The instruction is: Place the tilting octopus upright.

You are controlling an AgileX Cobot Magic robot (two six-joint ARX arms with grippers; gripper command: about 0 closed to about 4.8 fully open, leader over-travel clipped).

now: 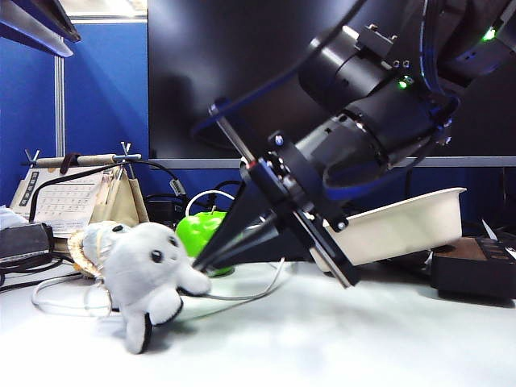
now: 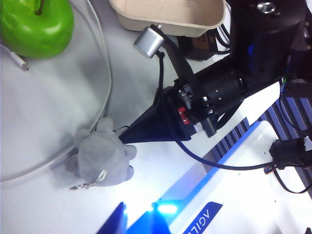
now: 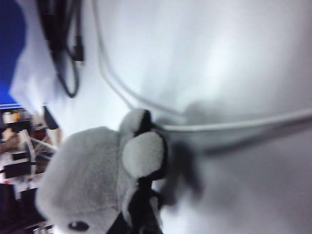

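Leaning on the surface (image 1: 339, 339), octopus (image 1: 149, 270) is pinched by right gripper (image 1: 197, 264) fingers, closed on a tentacle. Left gripper out of frame, fingers slightly spread.

The octopus (image 1: 149, 270) is light grey plush with black bead eyes and black on the undersides of its tentacles; a silver keyring hangs from it. Beside the octopus, the right tool (image 1: 201, 262) is matte black. Behind the octopus sits a bright green apple (image 1: 200, 228). The counter (image 1: 339, 339) is white, the tray (image 1: 403, 226) cream, and the back wall (image 1: 105, 89) blue.
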